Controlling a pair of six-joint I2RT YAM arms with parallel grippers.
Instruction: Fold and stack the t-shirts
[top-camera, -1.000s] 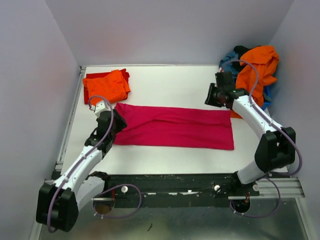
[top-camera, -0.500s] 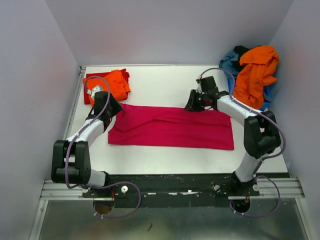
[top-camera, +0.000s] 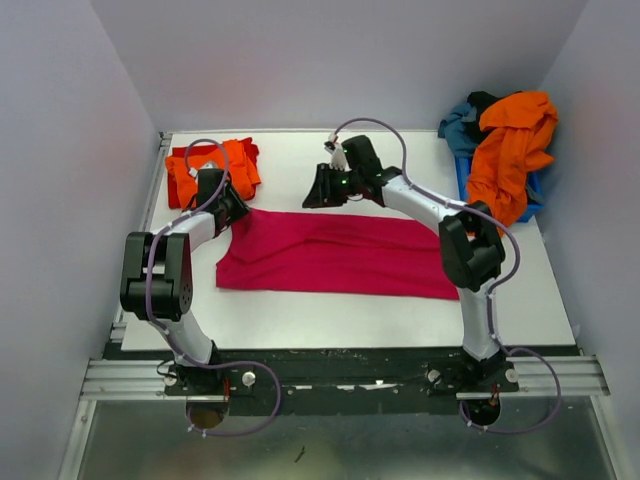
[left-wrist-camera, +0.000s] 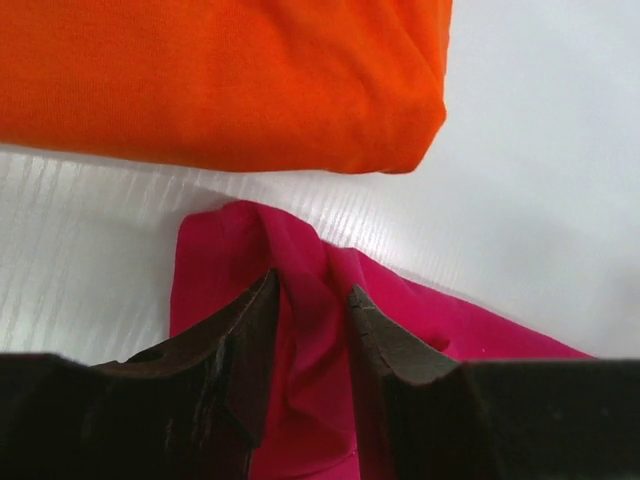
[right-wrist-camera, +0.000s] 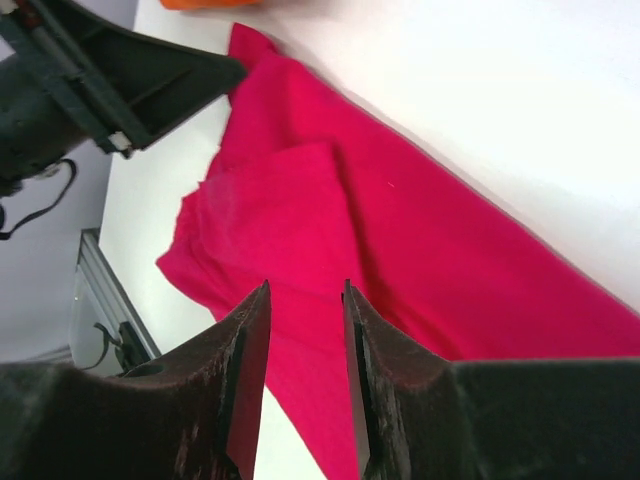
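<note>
Magenta tee (top-camera: 340, 255) lies spread flat on the table (top-camera: 300, 160), beneath both grippers. Left gripper (left-wrist-camera: 312, 300) is nearly closed, closing on a raised ridge at the tee's corner between its fingers. A folded orange tee (left-wrist-camera: 220, 80) lies just beyond its tips, apart from the magenta. Right gripper (right-wrist-camera: 306, 290) stands narrowly parted over the tee's far edge with nothing between its fingers; contact with the cloth cannot be told.
</note>
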